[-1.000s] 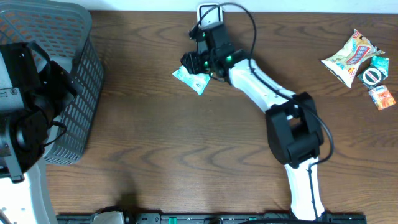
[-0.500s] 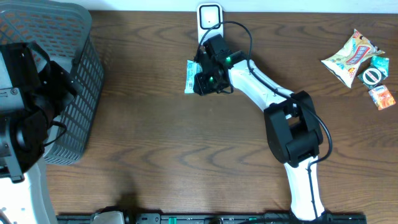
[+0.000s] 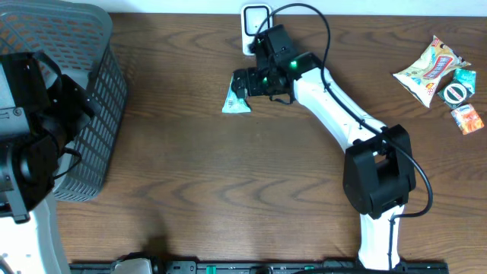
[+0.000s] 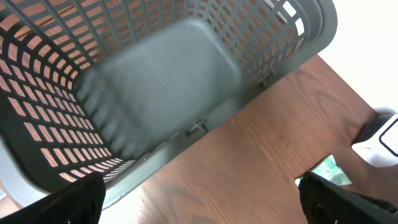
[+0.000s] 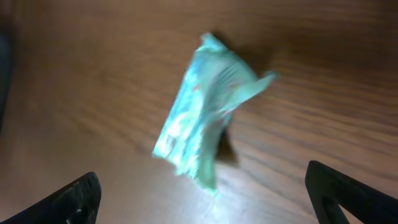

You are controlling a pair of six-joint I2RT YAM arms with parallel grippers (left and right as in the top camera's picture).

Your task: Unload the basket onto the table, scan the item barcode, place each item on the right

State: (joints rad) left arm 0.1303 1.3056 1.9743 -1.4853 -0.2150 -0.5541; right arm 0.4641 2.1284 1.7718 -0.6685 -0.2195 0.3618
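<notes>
Teal crinkled plastic packet (image 5: 205, 112): lies free, centred ahead of our right gripper's (image 3: 240, 84) wide-spread fingers; left gripper (image 4: 205, 202), equally wide, well apart

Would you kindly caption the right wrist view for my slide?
Open right claw over a crumpled teal packet on the wooden table.

A basket (image 3: 95, 91) stands at the left end of the surface (image 3: 190, 190), and the left arm (image 3: 30, 137) is over the basket's near left side. A scanner (image 3: 255, 17) sits at the far edge, about the middle. A packet (image 3: 236, 102) lies on the surface a little nearer and left of it, and the right claw (image 3: 242, 82) is over the packet's far end, between packet and scanner. In the far right corner, well apart from these, lies a bag (image 3: 430, 67) with a few small items (image 3: 466, 118) just to its right.
</notes>
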